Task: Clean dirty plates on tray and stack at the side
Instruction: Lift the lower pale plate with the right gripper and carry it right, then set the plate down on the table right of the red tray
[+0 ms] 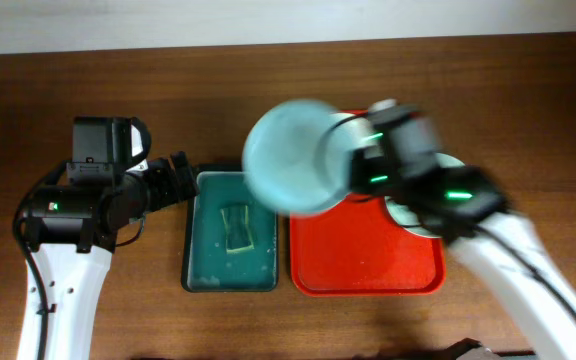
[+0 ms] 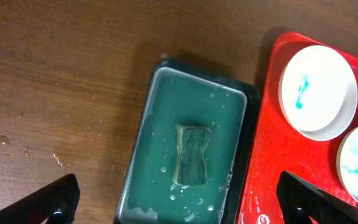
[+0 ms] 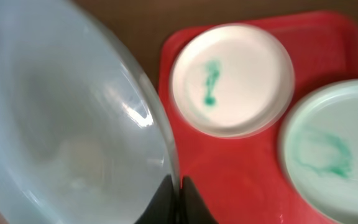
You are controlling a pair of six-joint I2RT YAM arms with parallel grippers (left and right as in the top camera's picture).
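My right gripper (image 3: 178,194) pinches a plate (image 1: 293,155) above the counter. My left gripper (image 2: 176,188) gapes wide by the basin (image 2: 166,124)

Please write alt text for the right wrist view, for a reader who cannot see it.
The fingers pinch the rim of a pale plate filling the left. Two plates with teal smears lie on the red tray.

A dark green rectangular plastic basin (image 2: 160,118) on the brown wooden table (image 2: 55,74) holds 1 greenish sponge (image 2: 191,155), seemingly in shallow water
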